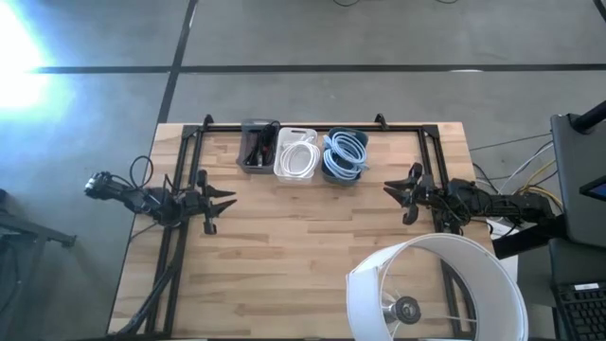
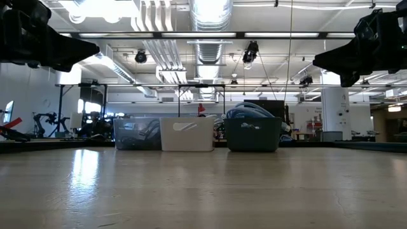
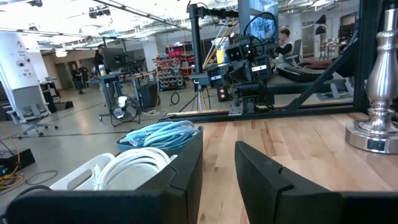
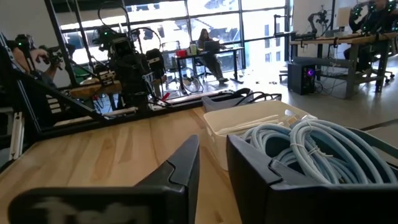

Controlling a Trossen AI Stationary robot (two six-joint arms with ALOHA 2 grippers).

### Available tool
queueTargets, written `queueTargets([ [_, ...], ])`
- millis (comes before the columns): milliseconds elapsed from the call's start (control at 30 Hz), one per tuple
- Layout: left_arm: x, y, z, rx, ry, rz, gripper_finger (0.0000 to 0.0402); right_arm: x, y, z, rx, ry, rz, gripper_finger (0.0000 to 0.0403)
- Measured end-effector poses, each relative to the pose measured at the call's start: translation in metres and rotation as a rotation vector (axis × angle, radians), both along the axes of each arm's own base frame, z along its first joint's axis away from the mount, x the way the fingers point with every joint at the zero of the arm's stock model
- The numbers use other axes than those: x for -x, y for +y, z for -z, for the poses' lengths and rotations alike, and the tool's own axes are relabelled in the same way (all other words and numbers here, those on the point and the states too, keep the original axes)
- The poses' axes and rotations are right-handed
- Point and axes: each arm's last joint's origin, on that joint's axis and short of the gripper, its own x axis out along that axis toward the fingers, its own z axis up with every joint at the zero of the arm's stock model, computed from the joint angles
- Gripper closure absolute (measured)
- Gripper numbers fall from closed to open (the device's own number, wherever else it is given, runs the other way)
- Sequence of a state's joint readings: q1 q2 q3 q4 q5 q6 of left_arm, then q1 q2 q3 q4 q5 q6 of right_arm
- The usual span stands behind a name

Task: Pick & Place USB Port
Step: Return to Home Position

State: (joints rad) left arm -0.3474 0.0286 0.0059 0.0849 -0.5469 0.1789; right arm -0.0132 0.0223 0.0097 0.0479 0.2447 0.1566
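Three small bins stand in a row by the table's far edge: a dark bin [image 1: 258,145] with black and red-tipped cables, a white bin [image 1: 296,154] with coiled white cable, and a blue bin [image 1: 345,156] with coiled light-blue cable. My left gripper [image 1: 225,201] hovers open over the table's left part, pointing right, with its fingers [image 3: 186,171] apart in the wrist view. My right gripper [image 1: 393,188] hovers open over the right part, pointing left. Both hang well above the tabletop in the low view. No single USB part shows on its own.
A white lampshade [image 1: 436,289] on a metal lamp base [image 3: 376,134] stands at the table's near right corner. A black frame [image 1: 312,126] runs along the far edge and down both sides. Bare wood [image 1: 303,237] lies between the arms.
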Motion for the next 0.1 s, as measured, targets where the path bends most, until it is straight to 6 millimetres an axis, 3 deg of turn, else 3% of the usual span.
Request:
queueTargets([
  [100,0.0000,0.0000,0.0000,0.000,0.000,0.000,0.0305,0.0000,0.0000,0.0000,0.000,0.000,0.000,0.0332],
])
